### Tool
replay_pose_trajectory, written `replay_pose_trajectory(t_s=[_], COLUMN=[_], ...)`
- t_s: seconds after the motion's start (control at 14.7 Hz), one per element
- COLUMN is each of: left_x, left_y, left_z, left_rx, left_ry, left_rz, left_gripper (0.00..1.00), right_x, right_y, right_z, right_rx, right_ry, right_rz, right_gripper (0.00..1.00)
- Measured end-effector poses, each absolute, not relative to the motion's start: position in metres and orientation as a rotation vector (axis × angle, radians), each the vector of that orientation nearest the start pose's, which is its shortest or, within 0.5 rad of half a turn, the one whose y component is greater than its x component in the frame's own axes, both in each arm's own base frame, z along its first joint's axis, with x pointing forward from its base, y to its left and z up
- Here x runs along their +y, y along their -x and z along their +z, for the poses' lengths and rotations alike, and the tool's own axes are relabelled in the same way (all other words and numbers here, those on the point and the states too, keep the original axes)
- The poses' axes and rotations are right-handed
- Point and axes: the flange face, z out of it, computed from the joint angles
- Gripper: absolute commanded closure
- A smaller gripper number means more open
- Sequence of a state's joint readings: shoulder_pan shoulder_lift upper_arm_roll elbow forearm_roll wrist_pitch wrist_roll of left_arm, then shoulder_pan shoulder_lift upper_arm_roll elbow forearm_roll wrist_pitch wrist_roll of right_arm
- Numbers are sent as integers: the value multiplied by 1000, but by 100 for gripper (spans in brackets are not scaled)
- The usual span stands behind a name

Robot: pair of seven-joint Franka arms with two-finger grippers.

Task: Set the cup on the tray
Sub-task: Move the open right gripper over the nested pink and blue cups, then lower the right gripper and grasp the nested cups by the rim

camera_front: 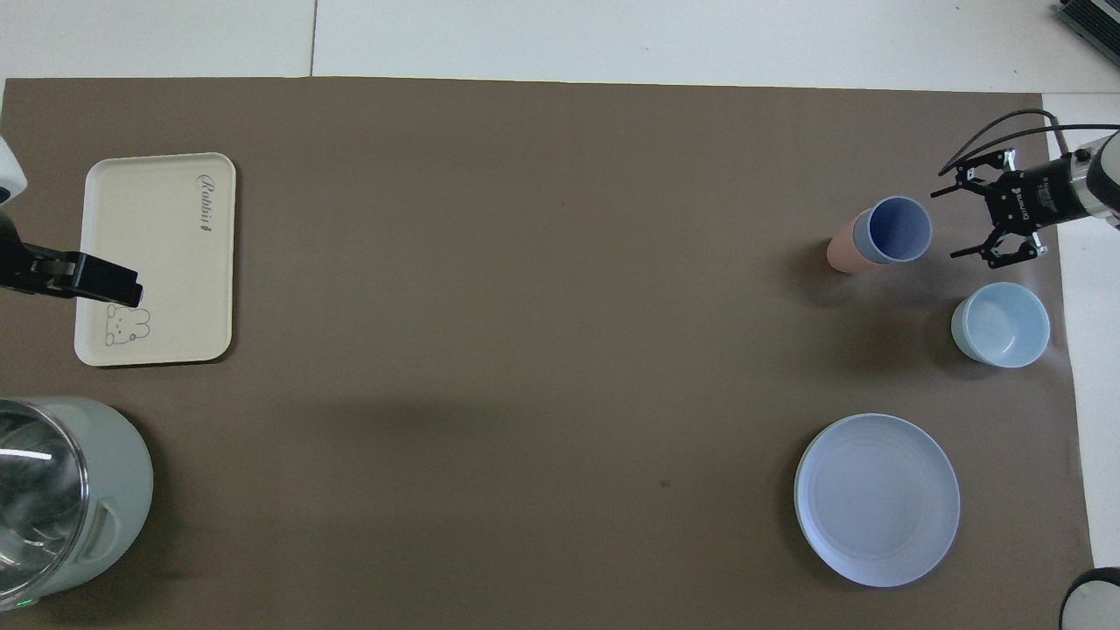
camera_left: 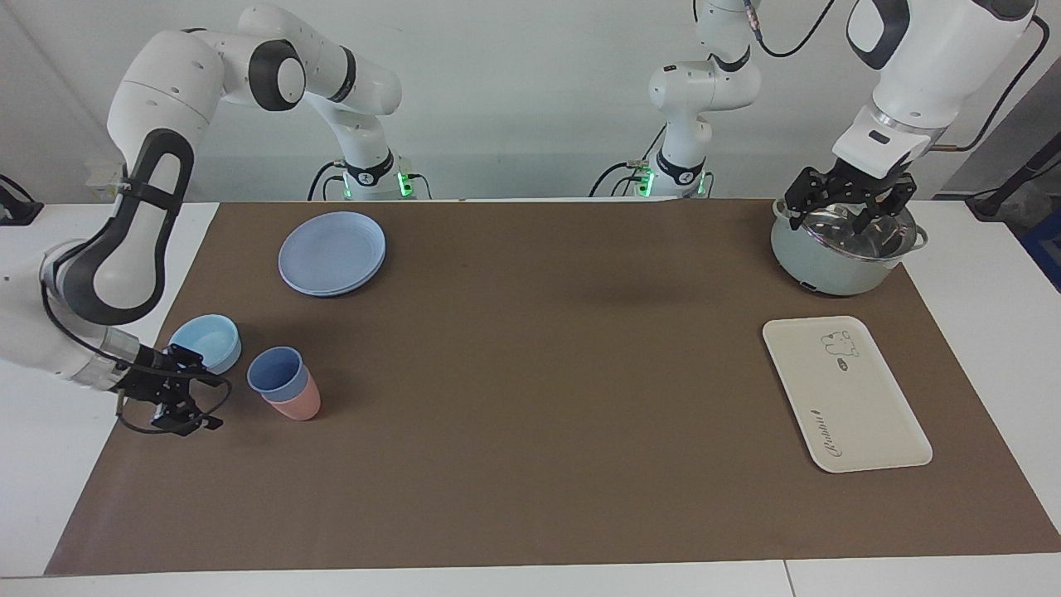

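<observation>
The blue cup [camera_left: 275, 370] stood nested in a pink cup [camera_left: 297, 404] at the right arm's end of the table, just beside a light-blue bowl [camera_left: 207, 342]. The right gripper [camera_left: 170, 396] hung low beside the cups with its fingers spread and nothing between them. The tray [camera_left: 845, 392] lay well apart, at the left arm's end of the table.

To do this step well, the fingers should probably close only on the blue rim, since the pink cup might lift along with it; how tightly the two were wedged could not be judged.

The left gripper [camera_left: 852, 201] waited over the tray, released and holding nothing.

Counted: two cups, one bowl, one blue plate [camera_left: 332, 253], one tray, one pot.
</observation>
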State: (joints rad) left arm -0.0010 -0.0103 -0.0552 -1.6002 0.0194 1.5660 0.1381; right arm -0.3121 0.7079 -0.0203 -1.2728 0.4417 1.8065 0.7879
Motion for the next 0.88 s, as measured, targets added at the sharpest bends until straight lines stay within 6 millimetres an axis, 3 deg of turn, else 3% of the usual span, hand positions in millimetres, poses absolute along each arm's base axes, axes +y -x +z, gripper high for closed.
replay_pose_trajectory(t_s=[0.27,0.54,0.88], left_x=[-31,-32,-32], left_y=[-549,-549,-549], left_z=[615,615,615], left_rx=[310,311,313], left_ry=[3107,3107,3107], left_rz=[49,48,48], left_gripper=[0,0,0], right_x=[-171,-171,-163], right_y=[-702,-691,-684], right_z=[319,301,298], right_rx=[1692,1715,1712], right_ry=[2130,2084,2075], right_rz=[437,505,542], right_gripper=[1,1,1])
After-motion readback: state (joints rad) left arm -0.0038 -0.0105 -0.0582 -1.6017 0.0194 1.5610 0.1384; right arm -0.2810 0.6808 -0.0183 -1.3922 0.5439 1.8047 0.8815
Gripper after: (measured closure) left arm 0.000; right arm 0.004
